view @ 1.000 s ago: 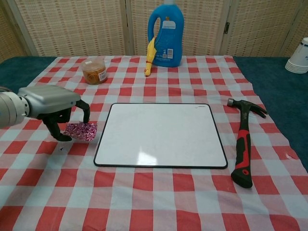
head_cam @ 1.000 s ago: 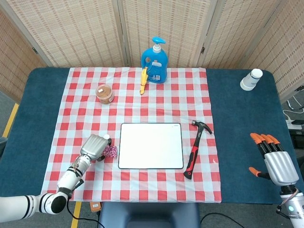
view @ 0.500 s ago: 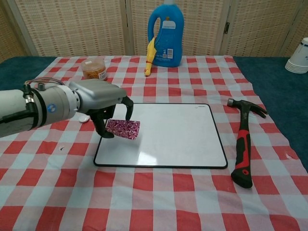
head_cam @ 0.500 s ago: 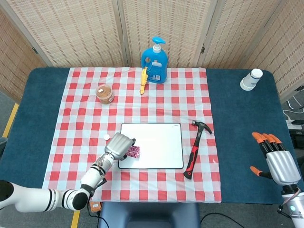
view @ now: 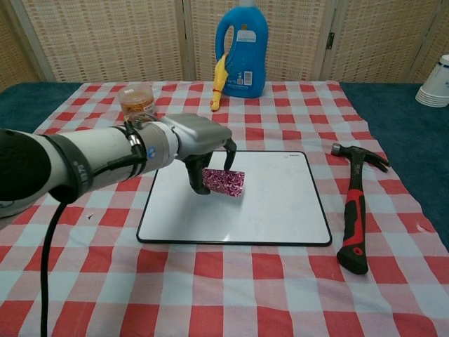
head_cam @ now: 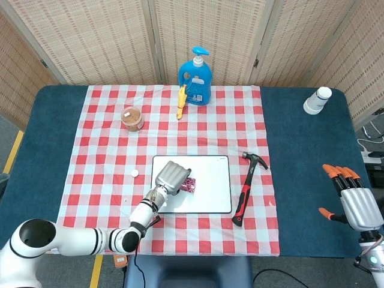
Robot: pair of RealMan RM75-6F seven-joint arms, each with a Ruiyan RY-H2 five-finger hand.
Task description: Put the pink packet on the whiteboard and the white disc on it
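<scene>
1. The left arm is stretched from the near left corner of the counter (head_cam: 300, 180) across the checked cloth (view: 231, 295), so that the left hand (view: 203, 144) is brought over the whiteboard (view: 273, 210), where the first task thing is meant to go.
2. The pink packet (view: 223, 180) is pinched in the left hand, the fingers (view: 198, 179) curled down on its near and far sides. It is held over the middle-left part of the whiteboard; whether it is already touching the surface or just above it cannot be told for certain, though in the chest view it appears slightly raised.
3. The packet is judged to be carried flat and low so that it can be laid down without sliding, and so that a level top is left for the disc.
4. The right hand (head_cam: 355, 201) is kept well apart at the near right edge of the counter, with the fingers spread and nothing held; it is judged to be parked out of the way.
5. The white disc (head_cam: 135, 173) is left lying on the cloth to the left of the whiteboard, untouched, as the second step is not yet begun.
6. The hammer (view: 354, 207) is laid just beside the right edge of the whiteboard, clear of the placing spot.
7. Farther back, the jar (view: 137, 102) and the blue bottle (view: 242, 49) are stood near the far side of the cloth, well apart from the work.
</scene>
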